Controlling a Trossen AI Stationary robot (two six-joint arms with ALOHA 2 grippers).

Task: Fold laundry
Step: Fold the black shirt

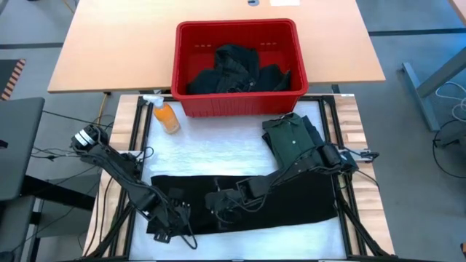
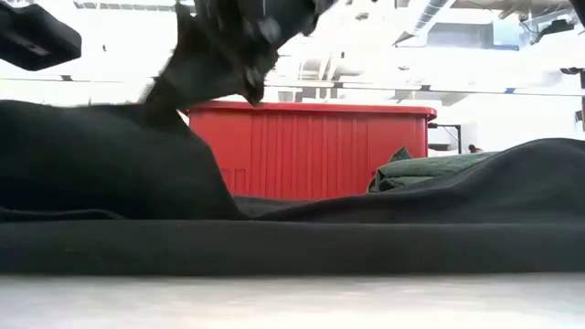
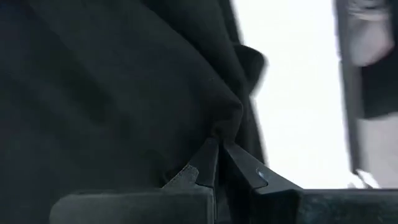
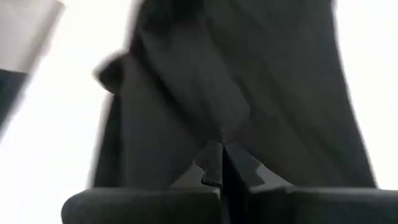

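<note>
A: What takes up the most room?

B: The wooden table (image 1: 95, 51) at the far side, then the white work surface (image 1: 211, 153) nearer the arms. On that surface a black garment (image 1: 291, 196) lies spread flat across the near half, a wide dark strip running from the left side to the right.

A: And the rest of the laundry?

B: A red basket (image 1: 237, 69) stands at the far edge of the white surface, with dark clothes (image 1: 237, 69) heaped inside it. Just in front of its right corner lies a folded green shirt (image 1: 287, 138), collar showing, its near end touching the black garment.

A: Where are the grippers?

B: Both are low over the near edge of the black garment. The left gripper (image 1: 171, 218) is at its left end; in its wrist view the fingers are pressed together with a pucker of black cloth pinched at their tips. The right gripper (image 1: 222, 207) sits just beside it, toward the middle, and its fingers are likewise pinched shut on a fold of the same cloth. The right arm reaches across the garment, passing by the green shirt.

A: Anything small nearby?

B: An orange spray bottle (image 1: 166, 116) with a white nozzle lies just beside the basket's left front corner. From table height, the raised black cloth blocks only the basket's lower left part and bottom.
</note>
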